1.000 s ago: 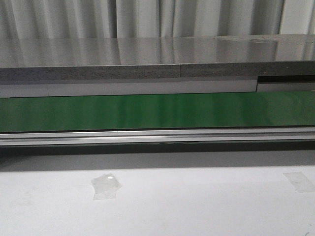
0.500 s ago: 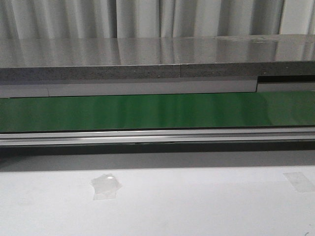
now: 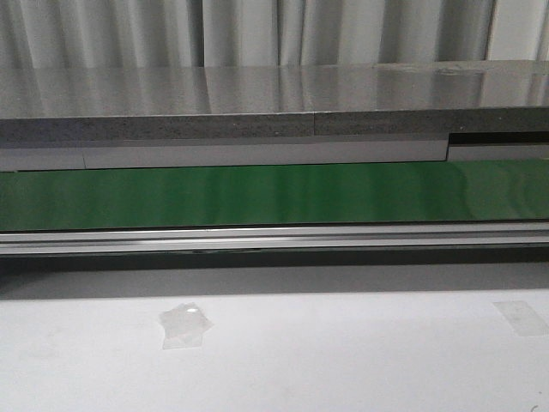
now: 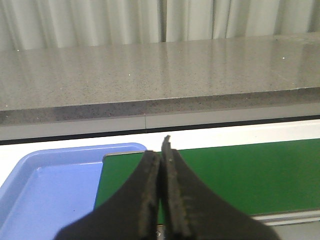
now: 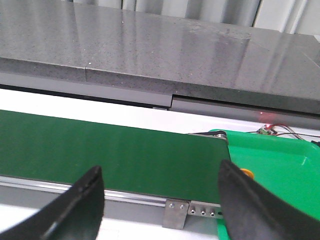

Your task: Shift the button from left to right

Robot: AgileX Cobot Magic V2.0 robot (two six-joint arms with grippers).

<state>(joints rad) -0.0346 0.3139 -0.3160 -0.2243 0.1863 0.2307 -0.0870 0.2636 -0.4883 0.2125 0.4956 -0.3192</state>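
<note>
A green conveyor belt (image 3: 274, 196) is running left to right across the front view, with a silver rail (image 3: 274, 239) lying along its near edge and a grey stone ledge (image 3: 257, 103) standing behind it, in front of pale curtains (image 3: 257, 33). Nearer still, a white desk (image 3: 343, 360) is carrying two pieces of clear tape, one at the left (image 3: 184, 325) and one at the right edge (image 3: 521, 317). Neither arm is showing in the front view. In the left wrist view, the left tool (image 4: 161, 190) is hanging clenched, its two dark fingers (image 4: 145, 200) pressing together with nothing between them, above the left end of the belt, where a blue tray (image 4: 45, 185) is sitting just beside the belt's end. In the right wrist view, the right tool (image 5: 160, 200) is hanging released, its fingers (image 5: 80, 205) standing well apart over the right end of the belt. A green bin (image 5: 280, 175) is sitting just past that end, and a small yellow-orange round shape (image 5: 245, 173), which may be the cap of the button, is peeking out inside the bin beside one finger; the rest of it is hidden, so it cannot be identified with certainty. Some thin wires (image 5: 272, 130) are lying at the bin's far edge.
</note>
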